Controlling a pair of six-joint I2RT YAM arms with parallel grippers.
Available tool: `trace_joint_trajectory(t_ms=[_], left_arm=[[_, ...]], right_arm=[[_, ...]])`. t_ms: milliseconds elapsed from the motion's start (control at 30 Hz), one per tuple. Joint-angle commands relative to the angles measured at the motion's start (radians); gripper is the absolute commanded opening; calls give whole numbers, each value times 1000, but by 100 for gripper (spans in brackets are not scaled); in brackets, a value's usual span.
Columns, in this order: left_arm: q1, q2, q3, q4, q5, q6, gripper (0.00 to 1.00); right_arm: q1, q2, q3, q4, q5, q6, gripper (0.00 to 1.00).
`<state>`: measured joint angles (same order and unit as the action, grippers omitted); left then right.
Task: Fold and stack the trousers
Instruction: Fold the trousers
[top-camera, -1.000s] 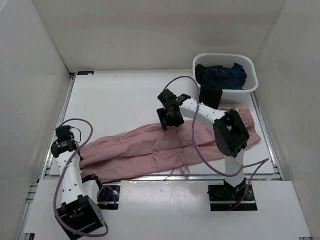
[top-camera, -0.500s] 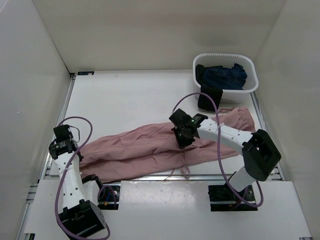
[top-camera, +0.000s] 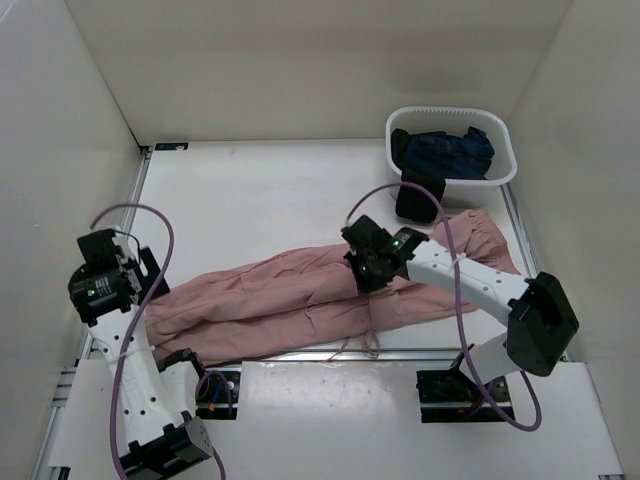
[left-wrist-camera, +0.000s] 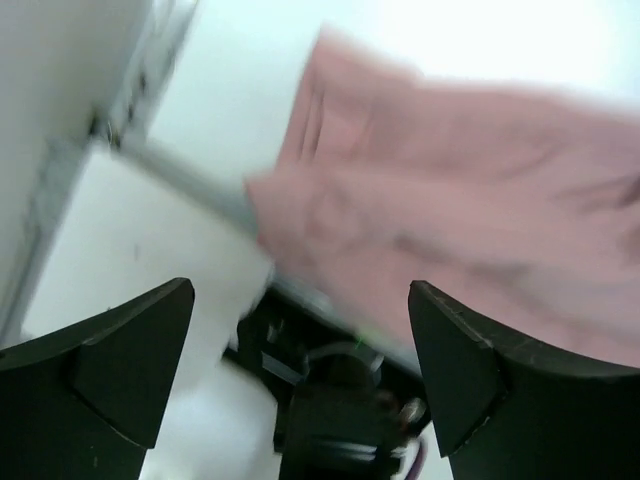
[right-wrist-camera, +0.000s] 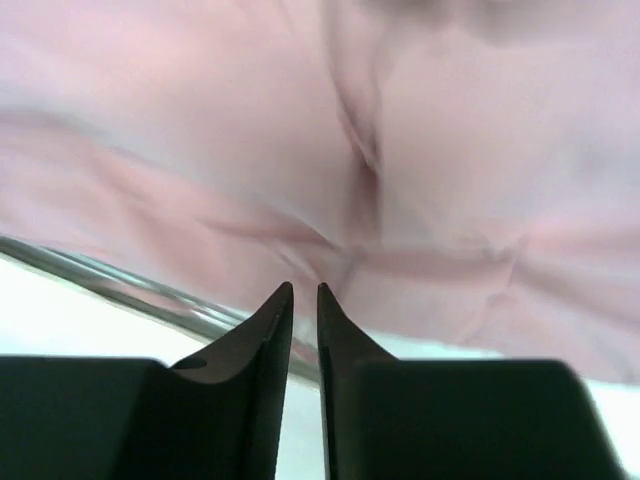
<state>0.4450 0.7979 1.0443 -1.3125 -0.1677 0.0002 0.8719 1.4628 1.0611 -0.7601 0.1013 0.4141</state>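
Note:
The dusty-pink trousers lie flat across the table's near half, with the leg ends at the left and the gathered waist at the right. Their thin drawstring trails over the front edge. My left gripper hangs raised above the leg ends. In the left wrist view it stands wide open and empty, with the blurred trousers beyond it. My right gripper is low over the trousers' middle. In the right wrist view its jaws stand a narrow slit apart, no cloth between them, over creased pink fabric.
A white basket at the back right holds a dark navy garment. A black cloth hangs over its near side. A metal rail runs along the table's front edge. The left arm's base shows below its jaws.
My left gripper let go of the leg end, opened wide and rose almost straight up. My right gripper rose a little over the trousers' middle and its jaws closed to a slit.

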Motion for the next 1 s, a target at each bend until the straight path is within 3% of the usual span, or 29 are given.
trace_joint_trajectory(t_ms=[0,100,233,433,567,733,967], left_arm=[[4,23,161,91,200,0,100],[4,117,110,188,273,0,100],[-5,317,7,272,168,0,97],[-26,301,-134,387,168,0,97],[-48,311,-202,397,132,0,97],[-57,333,-214,407,129,0,97],[-104,362,-289,407,109,0,97]], right_arm=[[-8,16,147,13,38,-41,21],[-36,201,306,30,48,-69,21],[-45,414,473,41,49,-81,17],[-45,553,489,53,18,-100,12],[-36,428,329,108,-52,-109,0],[48,119,47,150,17,-62,0],[91,76,-168,206,12,23,0]])
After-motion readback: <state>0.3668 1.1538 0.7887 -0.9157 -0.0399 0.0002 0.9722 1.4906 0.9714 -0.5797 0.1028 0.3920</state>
